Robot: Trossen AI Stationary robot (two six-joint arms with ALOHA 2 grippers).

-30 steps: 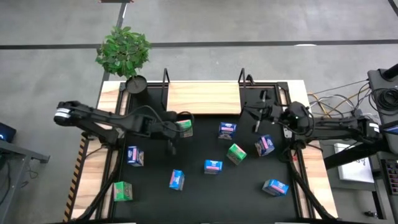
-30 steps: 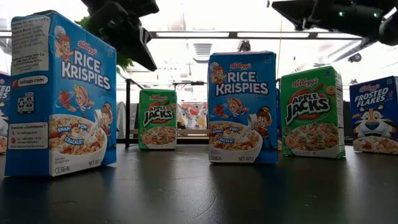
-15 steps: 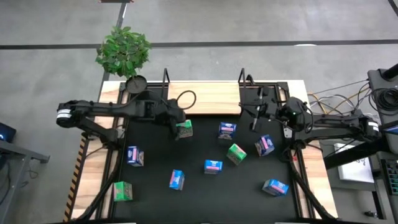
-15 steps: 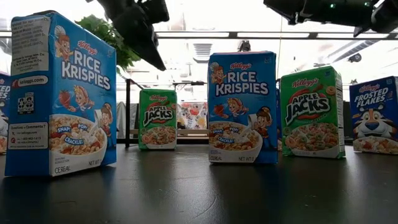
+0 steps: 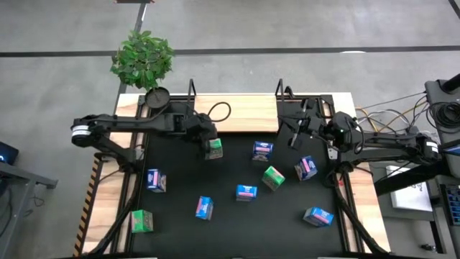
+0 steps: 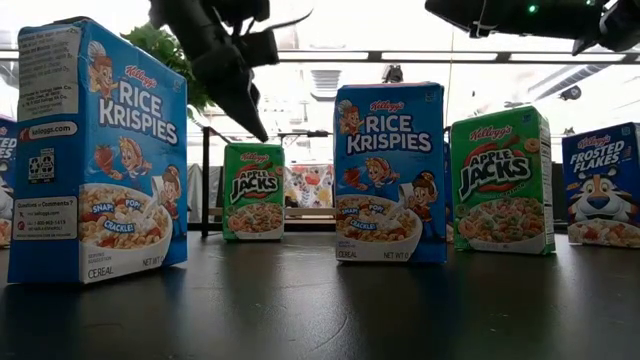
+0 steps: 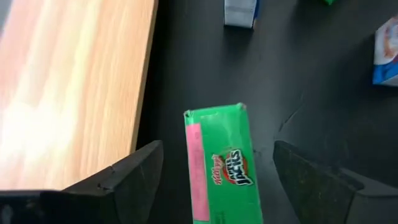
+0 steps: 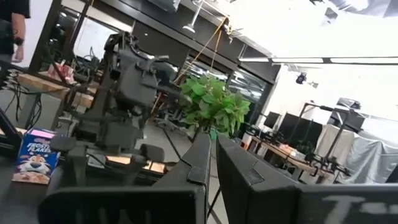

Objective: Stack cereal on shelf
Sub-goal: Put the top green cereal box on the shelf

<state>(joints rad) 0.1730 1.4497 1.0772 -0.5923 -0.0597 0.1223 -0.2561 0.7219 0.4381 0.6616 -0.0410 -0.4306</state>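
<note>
Straddling the green Apple Jacks carton (image 7: 222, 167) with its fingers (image 7: 134, 177) spread wide and gripping nothing, the left gripper (image 5: 208, 138) hovers just beside the wooden shelf (image 5: 235, 113), seemingly lining up a grasp, while the right gripper (image 5: 295, 134) waits closed.

Black mat (image 5: 180, 194) lies open between scattered cartons (image 5: 246, 192)

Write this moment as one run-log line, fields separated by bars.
left gripper: open over green carton, beside shelf | right gripper: shut, raised, holding nothing | shelf: no cartons
</note>
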